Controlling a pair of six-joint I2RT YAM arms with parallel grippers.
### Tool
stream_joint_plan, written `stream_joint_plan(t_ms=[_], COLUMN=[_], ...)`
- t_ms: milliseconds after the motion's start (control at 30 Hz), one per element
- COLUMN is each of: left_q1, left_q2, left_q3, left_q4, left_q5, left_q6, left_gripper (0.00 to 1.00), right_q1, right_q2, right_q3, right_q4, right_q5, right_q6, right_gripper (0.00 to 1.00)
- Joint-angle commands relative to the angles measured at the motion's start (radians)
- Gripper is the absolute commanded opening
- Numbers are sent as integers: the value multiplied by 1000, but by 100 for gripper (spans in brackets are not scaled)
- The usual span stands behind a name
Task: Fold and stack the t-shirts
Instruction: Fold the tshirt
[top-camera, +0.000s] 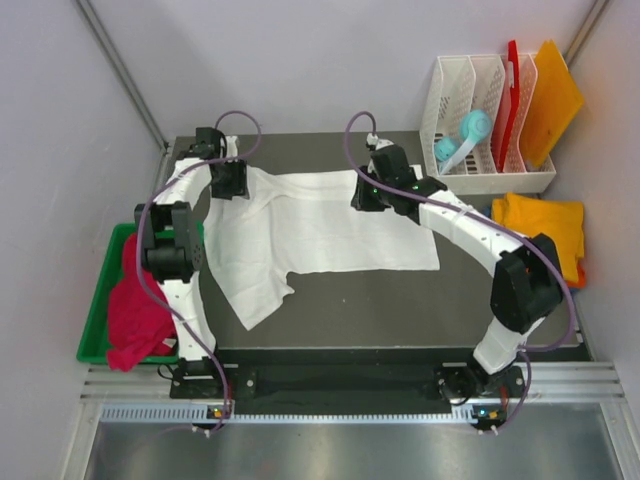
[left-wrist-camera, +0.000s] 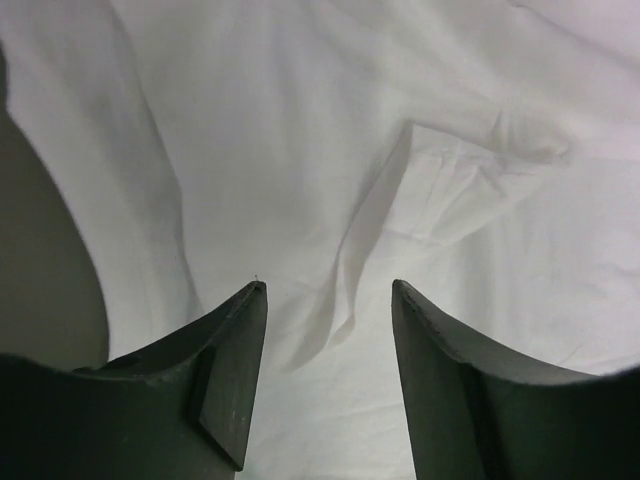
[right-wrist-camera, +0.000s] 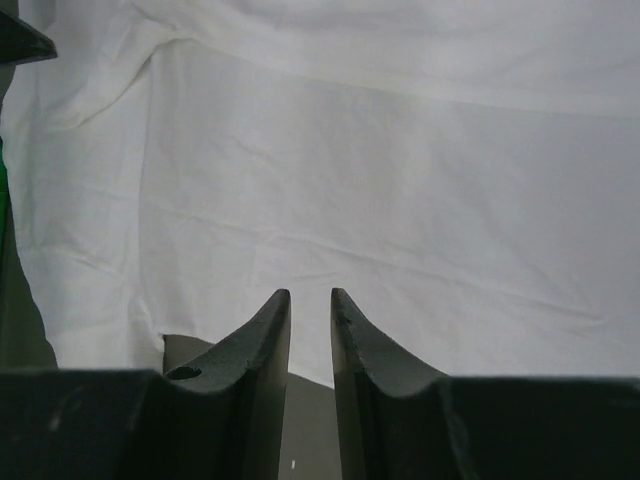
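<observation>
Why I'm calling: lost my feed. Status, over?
Left gripper open over white t-shirt. Right gripper nearly closed at its edge, grip unclear. Shirt spread on table. No objects on it.

Bare bench (top-camera: 400, 310) lies open at six o'clock of the white t-shirt (top-camera: 330, 235). A white file rack (top-camera: 500, 182) blocks two o'clock, folded yellow-orange t-shirts (top-camera: 545, 225) three o'clock, a green bin (top-camera: 110, 262) eight.

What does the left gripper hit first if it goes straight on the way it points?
The white t-shirt: the left gripper points at it, jaws open astride a raised crease. Cloth first, probably the table beneath. Gap to the cloth unclear.
</observation>
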Motion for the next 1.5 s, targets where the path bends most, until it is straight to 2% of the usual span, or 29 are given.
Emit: stream_joint_plan(t_ms=[0, 167, 500, 733, 900, 1133, 1233, 1267, 1467], left_q1=[-19, -67, -84, -84, -84, -84, -84, -84, -82], left_q2=[45, 82, 189, 217, 203, 151, 119, 110, 7], left_q3=[72, 84, 182, 184, 173, 130, 96, 76, -31], left_q4=[62, 119, 93, 91, 105, 124, 136, 136, 139], left_q5=[79, 102, 73, 51, 48, 50, 33, 30, 47], left_q6=[3, 3, 3, 38, 37, 26, 21, 20, 15], left_gripper=[59, 63, 62, 56, 43, 19, 8, 0, 0], right_q1=[15, 15, 23, 23, 29, 41, 49, 51, 60], right_q2=[-133, -206, -249, -229, -217, -204, -194, -192, -186], right_q3=[-39, -111, -203, -195, -194, -218, -218, -218, -226], right_q4=[-48, -65, -42, -37, -29, -13, -3, -2, 21], right_q5=[87, 124, 135, 131, 127, 123, 121, 120, 115], right_q6=[-33, -24, 13, 11, 15, 28, 33, 34, 47], right_gripper=[23, 23, 22, 22, 21, 20, 19, 19, 18])
